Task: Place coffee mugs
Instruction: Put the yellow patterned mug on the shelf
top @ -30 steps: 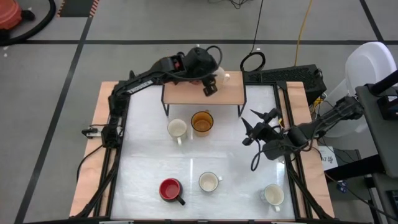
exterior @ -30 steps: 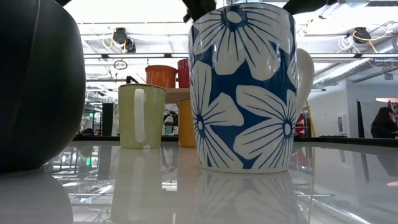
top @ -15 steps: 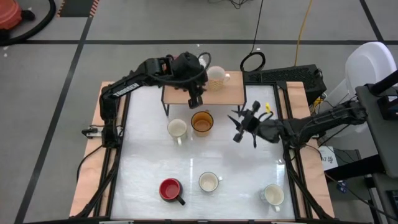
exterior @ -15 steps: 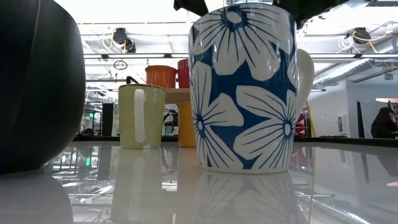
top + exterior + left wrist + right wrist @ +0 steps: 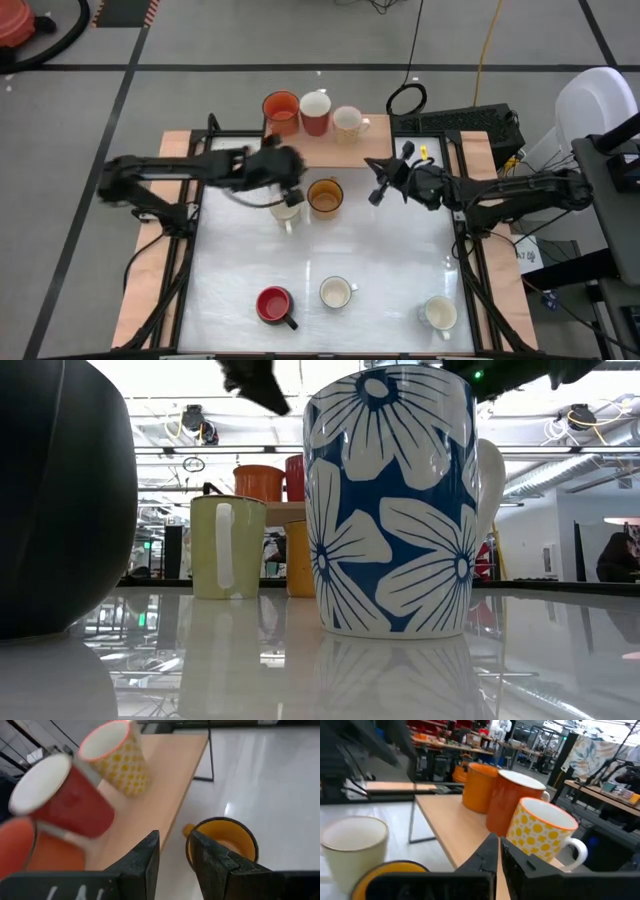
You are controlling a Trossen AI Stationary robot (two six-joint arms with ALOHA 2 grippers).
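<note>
Three coffee mugs stand on a wooden shelf (image 5: pixel 372 150) at the table's far side: an orange mug (image 5: pixel 281 108), a red mug (image 5: pixel 315 108) and a white mug with yellow dots (image 5: pixel 347 122). An amber mug (image 5: pixel 325 195) and a cream mug (image 5: pixel 285 210) stand upright on the table just in front of the shelf. My left gripper (image 5: pixel 175 837) hovers over the cream mug, narrowly open and empty. My right gripper (image 5: pixel 498 842) is shut on nothing, level, right of the amber mug and pointing at the shelf.
Near the table's front edge stand a red mug (image 5: pixel 273 305), a white mug (image 5: pixel 336 293) and another white mug (image 5: pixel 438 313). A blue-flowered mug (image 5: pixel 390 500) fills the low view. The shelf's black legs (image 5: pixel 390 168) stand close to my right gripper.
My left gripper has drawn back from the shelf toward the table's near-left and sunk over the cream mug, uncovering the three mugs on the shelf. My right gripper has gone from the table's right edge toward the shelf, rolled, and shut its fingers on nothing.
</note>
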